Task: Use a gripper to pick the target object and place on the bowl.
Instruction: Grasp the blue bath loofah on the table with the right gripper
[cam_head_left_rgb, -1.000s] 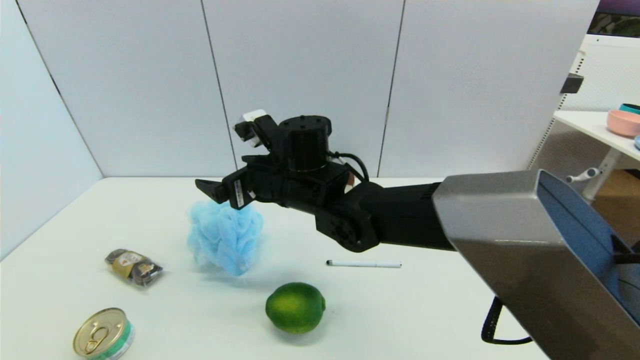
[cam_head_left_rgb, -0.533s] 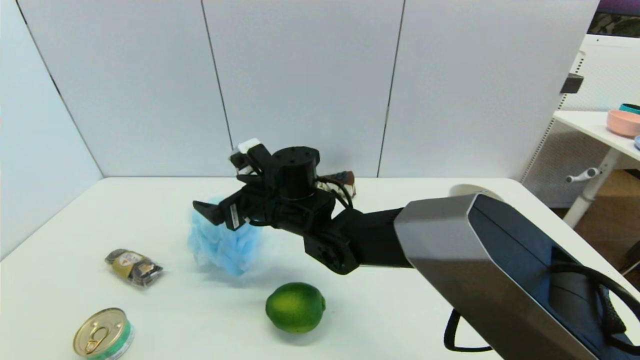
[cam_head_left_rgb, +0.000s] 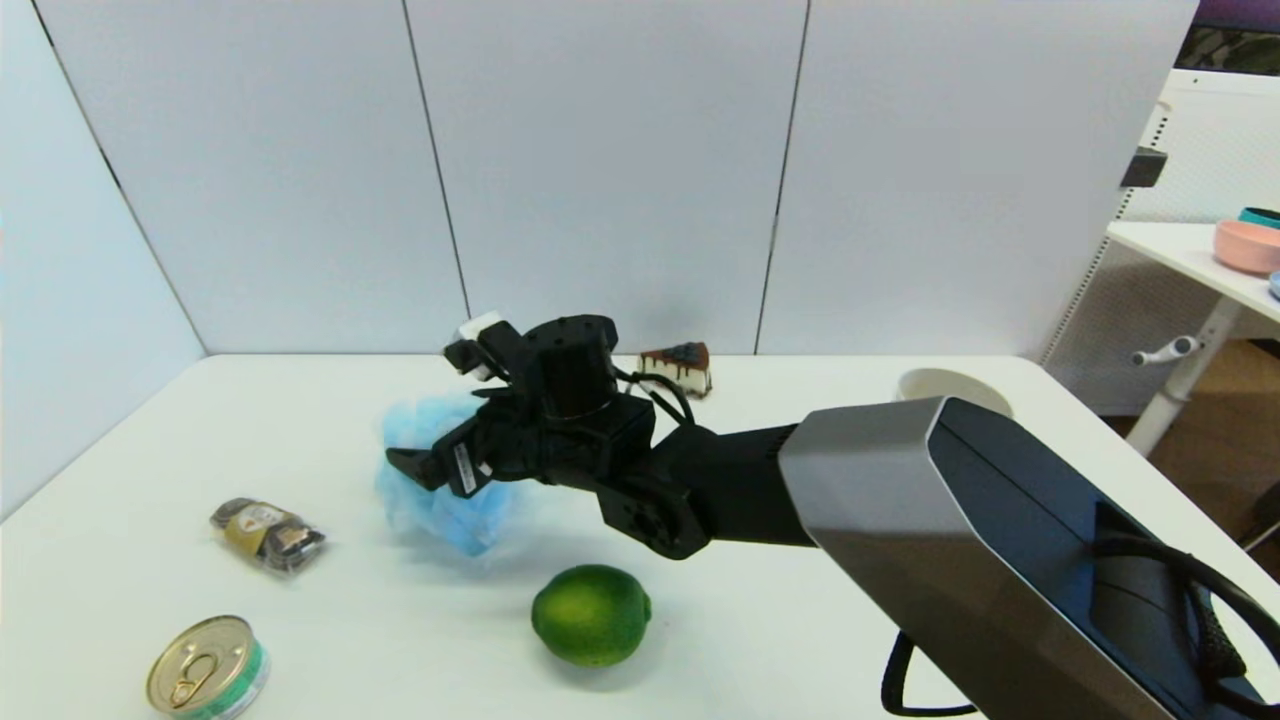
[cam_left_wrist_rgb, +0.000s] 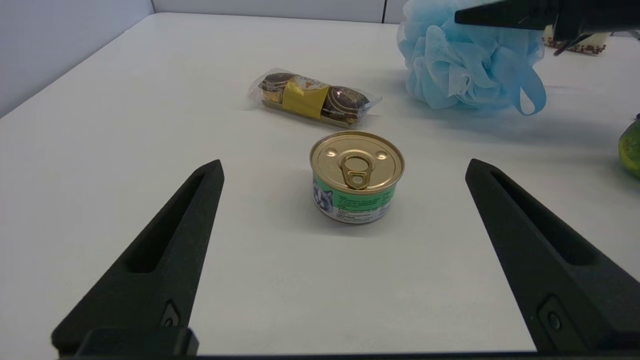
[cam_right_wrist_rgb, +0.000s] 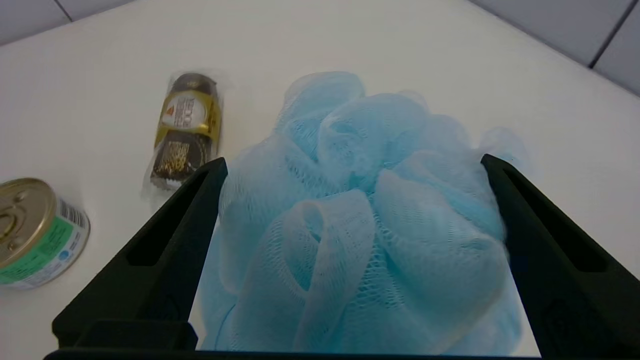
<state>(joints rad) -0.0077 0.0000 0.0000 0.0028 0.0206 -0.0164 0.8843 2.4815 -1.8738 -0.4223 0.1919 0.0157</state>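
Right gripper (cam_right_wrist_rgb: 350, 165) spread wide, fingers either side of the light-blue bath pouf (cam_right_wrist_rgb: 360, 230) on the table (cam_head_left_rgb: 300, 400), not clamped. Cream bowl (cam_head_left_rgb: 950, 385) well off to its right. Left gripper (cam_left_wrist_rgb: 345, 167) wide open, empty, tin can (cam_left_wrist_rgb: 356, 176) ahead

My table (cam_head_left_rgb: 800, 620), white, carries: blue pouf (cam_head_left_rgb: 440, 500); lime (cam_head_left_rgb: 591, 614); tin (cam_head_left_rgb: 207, 668) by the near left edge; wrapped chocolates (cam_head_left_rgb: 267, 534) behind it; cake slice (cam_head_left_rgb: 678, 367) at the back; cream bowl (cam_head_left_rgb: 950, 388) far right
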